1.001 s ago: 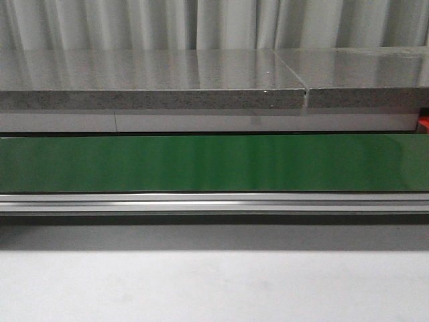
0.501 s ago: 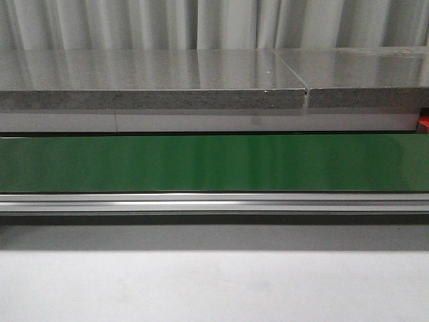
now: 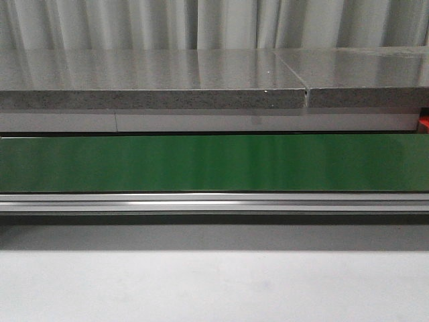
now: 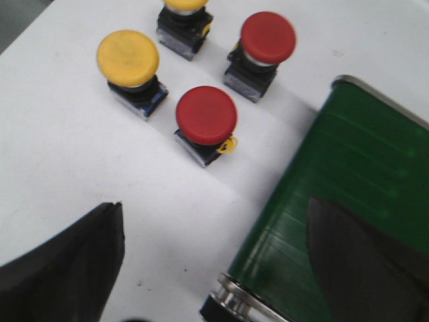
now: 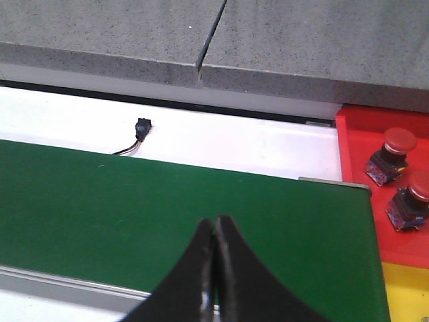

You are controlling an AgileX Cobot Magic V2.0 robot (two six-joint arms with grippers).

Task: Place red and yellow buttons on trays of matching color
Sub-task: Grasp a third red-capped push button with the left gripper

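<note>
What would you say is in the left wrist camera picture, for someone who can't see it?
Four push buttons stand on a white table: two red buttons and two yellow buttons, one cut off by the picture's edge. Beside them is the end of a green conveyor belt, and the left gripper is open, holding nothing.

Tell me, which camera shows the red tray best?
The right wrist view: the red tray is there with two red buttons on it. The front view catches only a red sliver at its edge; the left wrist view shows none.
</note>
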